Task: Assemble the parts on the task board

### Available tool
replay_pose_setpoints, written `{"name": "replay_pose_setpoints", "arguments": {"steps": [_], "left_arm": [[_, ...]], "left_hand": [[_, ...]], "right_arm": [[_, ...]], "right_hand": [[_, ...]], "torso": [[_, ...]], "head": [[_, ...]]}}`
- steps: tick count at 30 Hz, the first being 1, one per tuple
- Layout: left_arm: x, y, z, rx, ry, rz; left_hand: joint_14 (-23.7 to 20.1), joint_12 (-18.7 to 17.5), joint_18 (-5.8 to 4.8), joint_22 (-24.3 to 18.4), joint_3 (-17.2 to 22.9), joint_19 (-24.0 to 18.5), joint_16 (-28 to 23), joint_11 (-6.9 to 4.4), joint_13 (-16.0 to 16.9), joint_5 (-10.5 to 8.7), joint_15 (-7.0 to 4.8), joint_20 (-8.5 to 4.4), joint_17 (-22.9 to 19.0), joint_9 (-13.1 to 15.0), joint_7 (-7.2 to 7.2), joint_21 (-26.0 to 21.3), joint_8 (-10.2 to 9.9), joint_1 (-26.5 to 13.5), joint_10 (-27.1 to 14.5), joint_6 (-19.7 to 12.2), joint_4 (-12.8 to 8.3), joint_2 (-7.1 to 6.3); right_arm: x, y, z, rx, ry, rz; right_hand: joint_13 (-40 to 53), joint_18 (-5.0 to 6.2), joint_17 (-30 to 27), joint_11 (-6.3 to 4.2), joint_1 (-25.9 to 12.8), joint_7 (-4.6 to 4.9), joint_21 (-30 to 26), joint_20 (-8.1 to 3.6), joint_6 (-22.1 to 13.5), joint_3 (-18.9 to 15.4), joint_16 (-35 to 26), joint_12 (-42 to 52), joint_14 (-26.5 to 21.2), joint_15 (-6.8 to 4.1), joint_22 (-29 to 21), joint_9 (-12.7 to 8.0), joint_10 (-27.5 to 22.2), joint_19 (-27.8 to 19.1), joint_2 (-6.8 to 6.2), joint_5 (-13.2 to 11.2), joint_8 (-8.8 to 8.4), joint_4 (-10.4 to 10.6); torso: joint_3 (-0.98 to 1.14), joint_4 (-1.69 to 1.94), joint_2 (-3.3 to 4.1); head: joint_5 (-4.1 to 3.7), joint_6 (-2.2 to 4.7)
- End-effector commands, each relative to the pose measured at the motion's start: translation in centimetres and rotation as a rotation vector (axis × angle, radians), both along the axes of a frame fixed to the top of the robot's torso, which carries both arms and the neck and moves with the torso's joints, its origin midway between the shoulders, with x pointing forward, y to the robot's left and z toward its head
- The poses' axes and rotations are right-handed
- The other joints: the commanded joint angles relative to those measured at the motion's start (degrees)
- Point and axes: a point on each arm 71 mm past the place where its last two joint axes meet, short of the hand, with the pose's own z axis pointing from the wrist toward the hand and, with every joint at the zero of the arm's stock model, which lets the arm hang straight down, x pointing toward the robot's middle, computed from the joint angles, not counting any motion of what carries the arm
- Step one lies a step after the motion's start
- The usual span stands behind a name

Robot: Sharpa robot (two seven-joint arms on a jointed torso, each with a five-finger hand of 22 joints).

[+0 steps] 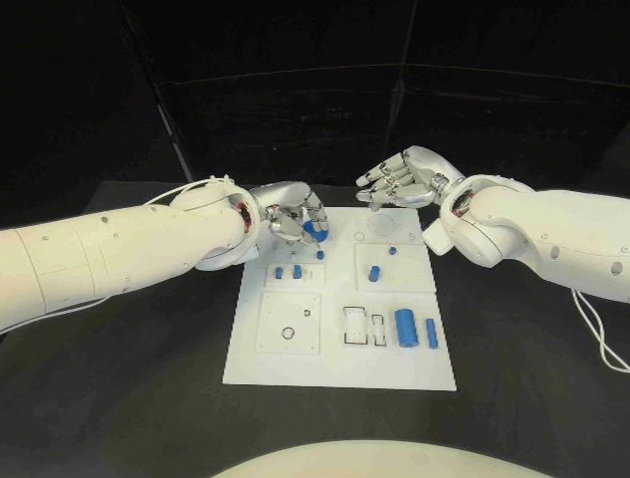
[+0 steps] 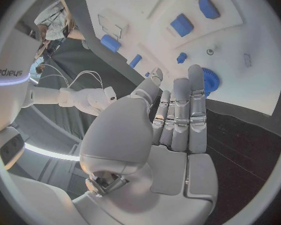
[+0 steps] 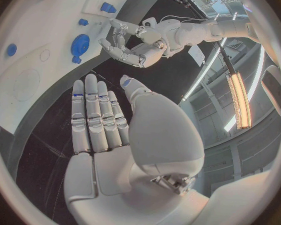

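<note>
Near edge of task board [image 1: 258, 370]: white plate flat on the black table [image 1: 113, 408], long side running away from the camera.
Near right panel: large blue cylinder [image 1: 405, 329] lying beside a slimmer blue bar [image 1: 432, 333], both lengthwise, just apart; two empty rectangular slots to their left.
Near left panel: small ring marks, no blue piece seen on it.
Middle right panel: two small blue pegs [image 1: 383, 270], both standing upright.
Middle left panel: short blue pieces [image 1: 298, 270] standing close together.
Far left corner of board: blue gear [image 1: 312, 232] directly under the left hand's fingertips; well clear, not touching. Also seen as a toothed blue disc [image 2: 209, 81] past the fingertips in the left wrist view and as a round disc [image 3: 80, 45] in the right wrist view.
Left hand [image 1: 292, 221]: over the far left corner of the board, fingers bent and close together, pointing down at the gear; nothing clasped in the palm; the gear is not pinched.
Right hand [image 1: 405, 182]: raised above the far right edge of the board, fingers loosely curled and spread, released, holding nothing; palm and straight fingers [image 3: 93, 115] bare in its own wrist view.
Hands: well apart, facing each other across the far end of the board.
</note>
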Motion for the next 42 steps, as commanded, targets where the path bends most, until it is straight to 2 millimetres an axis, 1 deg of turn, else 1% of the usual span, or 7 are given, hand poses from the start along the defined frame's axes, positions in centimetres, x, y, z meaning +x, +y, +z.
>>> {"name": "replay_pose_setpoints", "arguments": {"steps": [1,5,13,14,29,34,42], "left_arm": [[-0.4,-0.6,-0.4,0.131,-0.132,-0.138],[-0.4,-0.7,-1.2,0.197,-0.155,-0.166],[-0.2,-1.5,-2.1,0.228,-0.182,-0.189],[-0.1,-1.6,-2.1,0.228,-0.186,-0.188],[0.6,-2.5,-2.4,0.257,-0.182,-0.164],[0.8,-2.6,-2.6,0.273,-0.169,-0.156],[0.9,-2.8,-2.7,0.285,-0.158,-0.154]], "left_hand": [[5.3,-0.9,0.66,0.4,-0.1,3.4,7.2,-0.46,-1.2,-0.09,-0.66,-0.47,5.3,-0.9,-0.21,1.4,-0.7,-0.2,0.2,1.1,-0.1,-0.83],[9.4,-1.8,0.69,1.0,0.0,6.3,14.7,-0.66,-2.7,-0.14,-1.34,-1.29,11.3,-2.0,-0.48,2.6,-1.5,-0.6,0.7,2.0,0.3,-1.76],[12.1,-2.6,-0.49,7.4,1.2,10.0,20.7,-0.98,-4.6,-0.16,-1.42,-1.76,16.0,-3.5,-0.66,9.4,-2.5,-0.5,2.5,3.8,0.9,-1.5],[12.4,-2.6,-0.67,8.2,1.3,10.3,21.3,-0.97,-4.8,-0.15,-1.43,-1.72,16.5,-3.7,-0.65,10.2,-2.6,-0.4,2.8,4.0,0.9,-1.36],[13.0,-3.6,-1.2,10.8,3.3,11.3,23.2,-0.63,-6.6,-0.15,-0.98,-1.51,17.6,-4.9,-0.45,12.8,-3.5,0.0,4.8,5.7,0.9,0.48],[13.2,-4.0,-1.4,12.1,4.4,11.6,24.0,-0.56,-7.3,-0.15,-0.9,-1.45,18.1,-5.3,-0.46,14.0,-3.6,0.0,5.9,6.6,0.9,1.36],[13.3,-4.8,-1.58,13.7,5.7,11.9,24.7,-0.68,-8.5,-0.15,-0.97,-1.45,18.3,-6.0,-0.56,15.5,-4.0,-0.3,7.4,7.6,0.6,1.28]], "right_arm": [[0.0,0.0,0.2,0.006,-0.008,0.004],[0.1,0.0,0.2,0.006,-0.012,-0.001],[0.2,-0.2,0.2,0.007,-0.022,-0.011],[0.3,-0.2,0.2,0.007,-0.022,-0.012],[0.3,-0.1,0.3,-0.026,-0.046,-0.008],[0.3,0.1,0.4,-0.156,-0.151,0.027],[0.4,0.3,0.6,-0.404,-0.351,0.092]], "right_hand": [[-0.1,0.23,-0.1,-0.06,-0.5,0.13,-0.3,0.38,-0.4,-0.1,0.3,0.3,-0.3,0.01,-0.1,0.1,-0.3,0.1,-0.09,0.3,0.36,0.2],[-0.1,0.24,-0.1,-0.08,-0.4,0.11,-0.3,0.38,-0.4,0.0,0.3,0.3,-0.3,-0.01,-0.1,0.1,-0.3,0.1,-0.06,0.4,0.37,0.2],[-0.1,0.24,-0.1,-0.08,-0.4,0.11,-0.3,0.38,-0.4,0.0,0.3,0.3,-0.3,-0.01,-0.1,0.1,-0.3,0.1,-0.06,0.4,0.37,0.2],[-0.1,0.24,-0.1,-0.08,-0.4,0.11,-0.3,0.38,-0.4,0.0,0.3,0.3,-0.3,-0.01,-0.1,0.1,-0.3,0.1,-0.06,0.4,0.37,0.2],[-0.1,0.27,-0.1,-0.09,-0.1,0.11,-0.4,0.36,-0.4,0.1,0.4,0.3,-0.5,0.0,-0.1,0.1,-0.4,0.2,-0.06,0.5,0.37,0.0],[-0.1,0.3,-0.2,-0.29,1.3,-0.03,-0.5,0.23,0.0,0.9,0.6,0.5,-0.5,-0.2,-0.1,0.2,-0.4,0.4,0.4,0.3,0.62,-0.7],[-0.2,0.25,-0.3,-0.72,3.8,-0.47,-0.4,0.01,1.8,2.1,0.9,0.8,-0.3,-0.68,0.1,0.3,0.1,0.8,0.52,-0.7,1.31,-2.2]], "torso": [[-0.02,0.05,0.01],[0.02,0.06,0.02],[0.0,-0.13,0.1],[0.01,-0.05,0.04],[0.03,-0.03,0.04],[0.03,-0.05,0.0],[0.04,0.04,-0.01]], "head": [[-0.1,0.27],[-0.17,0.45],[-0.16,0.61],[-0.25,0.59],[-0.21,0.47],[-0.21,0.47],[-0.18,0.49]]}}
